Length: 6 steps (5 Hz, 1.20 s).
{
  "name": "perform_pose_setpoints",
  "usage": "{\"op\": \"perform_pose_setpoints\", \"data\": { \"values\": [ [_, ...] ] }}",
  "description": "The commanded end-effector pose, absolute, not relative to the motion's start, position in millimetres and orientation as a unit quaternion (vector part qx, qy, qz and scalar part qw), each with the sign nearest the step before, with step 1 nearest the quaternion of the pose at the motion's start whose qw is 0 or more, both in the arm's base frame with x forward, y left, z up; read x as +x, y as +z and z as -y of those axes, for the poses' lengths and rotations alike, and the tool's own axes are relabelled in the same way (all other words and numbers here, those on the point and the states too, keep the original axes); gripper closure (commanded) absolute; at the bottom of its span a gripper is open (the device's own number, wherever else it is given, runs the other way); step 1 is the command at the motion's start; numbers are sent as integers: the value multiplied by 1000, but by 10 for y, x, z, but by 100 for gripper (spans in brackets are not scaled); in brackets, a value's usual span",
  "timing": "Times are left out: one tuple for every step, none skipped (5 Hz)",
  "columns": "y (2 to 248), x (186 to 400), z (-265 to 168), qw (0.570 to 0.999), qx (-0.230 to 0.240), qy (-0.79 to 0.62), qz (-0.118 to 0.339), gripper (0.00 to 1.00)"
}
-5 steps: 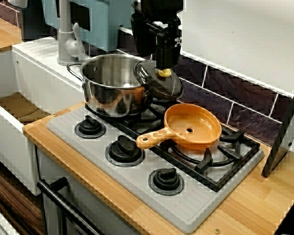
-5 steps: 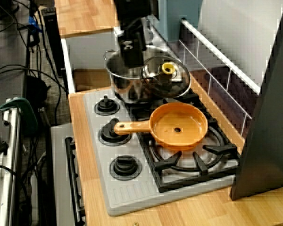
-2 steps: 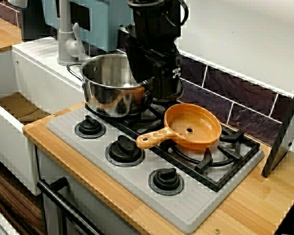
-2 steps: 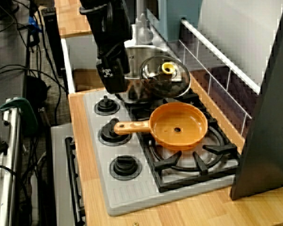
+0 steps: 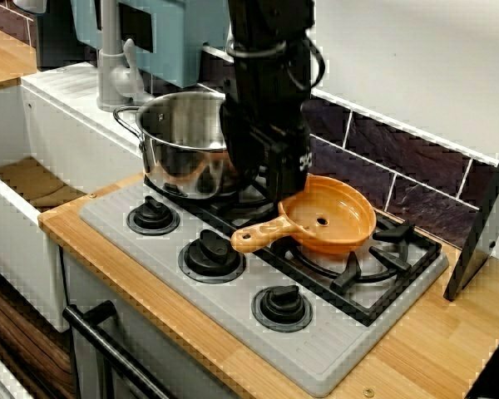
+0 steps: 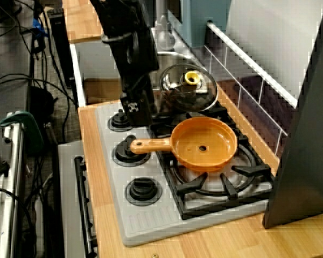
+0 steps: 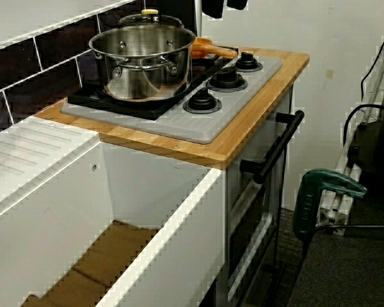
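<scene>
Little gap, gripper (image 6: 137,114) to pan handle (image 6: 149,144)

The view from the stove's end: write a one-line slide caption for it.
Gripper low beside a steel pot with a glass lid leaning on it, orange pan on the next burner.

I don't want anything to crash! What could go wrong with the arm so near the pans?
The tool hangs low, close to the orange pan and its handle; a sideways nudge could spin the pan off the grate.
The glass lid leans tilted against the steel pot; a bump from the arm might send it clattering down.
</scene>
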<state>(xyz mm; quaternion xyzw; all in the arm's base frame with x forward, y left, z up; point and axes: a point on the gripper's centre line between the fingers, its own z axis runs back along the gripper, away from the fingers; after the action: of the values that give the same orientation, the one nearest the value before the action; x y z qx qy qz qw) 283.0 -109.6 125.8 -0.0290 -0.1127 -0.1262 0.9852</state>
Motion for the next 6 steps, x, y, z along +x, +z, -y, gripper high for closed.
{"op": "perform_pose_setpoints", "data": {
  "values": [
    [1164, 2881, 1107, 982, -30, -118, 145, 0],
    [1068, 2913, 1120, 982, -28, -116, 148, 0],
    [969, 2962, 1117, 983, -24, -112, 144, 0],
    [857, 3000, 1118, 984, -19, -106, 140, 0],
    [778, 3003, 1129, 985, -12, -107, 136, 0],
    [759, 2988, 1129, 985, -10, -107, 134, 0]
  ]
}}
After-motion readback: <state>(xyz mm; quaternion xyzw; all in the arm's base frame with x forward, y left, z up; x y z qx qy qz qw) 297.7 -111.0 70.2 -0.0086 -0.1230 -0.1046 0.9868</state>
